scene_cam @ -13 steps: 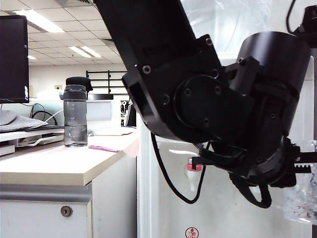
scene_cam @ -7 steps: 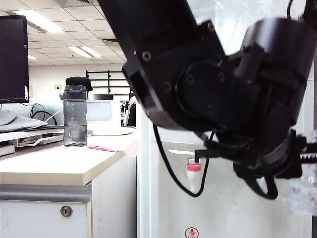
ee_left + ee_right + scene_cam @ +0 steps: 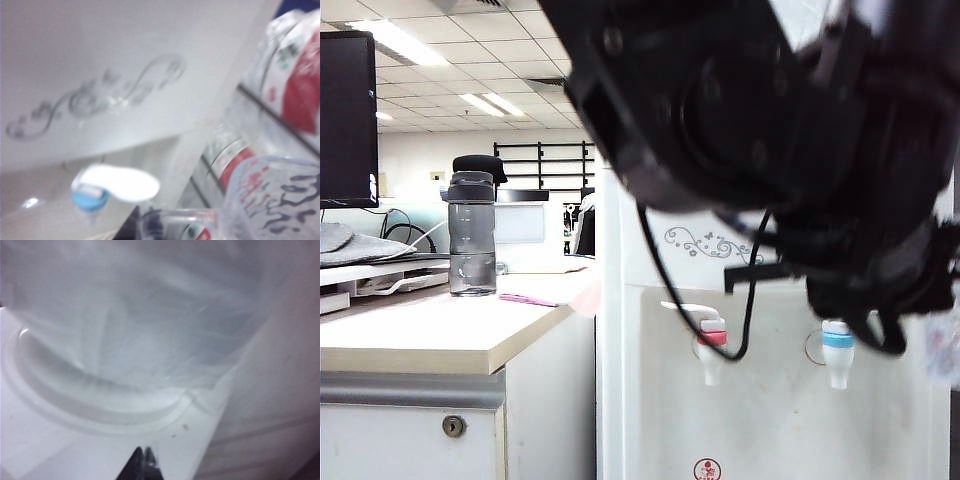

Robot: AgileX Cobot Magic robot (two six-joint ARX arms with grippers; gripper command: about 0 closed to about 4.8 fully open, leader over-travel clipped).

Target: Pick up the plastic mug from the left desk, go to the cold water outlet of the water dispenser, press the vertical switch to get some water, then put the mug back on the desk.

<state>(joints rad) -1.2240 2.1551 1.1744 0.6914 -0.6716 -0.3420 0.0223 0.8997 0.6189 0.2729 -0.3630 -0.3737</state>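
One black flat monitor (image 3: pixel 345 120) stands at the far left of the exterior view. Right of it the left desk (image 3: pixel 430 335), with a pale beige top, grey edge band and white cabinet front, carries a tall smoky-grey bottle with a black cap (image 3: pixel 472 235) and a thin pink pen (image 3: pixel 528 299) near its right end. A round lock (image 3: pixel 453 426) sits in the cabinet front.

Next comes the water dispenser (image 3: pixel 770 430), a tall white cabinet with a grey swirl ornament (image 3: pixel 705 243). On its front are a small white tap with a red collar (image 3: pixel 710 345) and, further right, the cold water outlet (image 3: pixel 837 345), a small white tap with a blue collar. A big blurred black arm (image 3: pixel 770 130) crosses above both taps.

The plastic mug (image 3: pixel 945 345), clear and rippled, hangs in the left gripper at the right edge, just right of the blue tap and about level with it.

The left wrist view shows the mug close up beside the blue tap's long white lever (image 3: pixel 120 182). The left gripper (image 3: pixel 136 226) is only a dark blur at the mug's thin handle (image 3: pixel 175 220), clamped on the mug.

The right wrist view looks onto the dispenser's large clear water bottle (image 3: pixel 140 315). The right gripper (image 3: pixel 141 462) hangs over the white top with its dark tips drawn together, holding nothing
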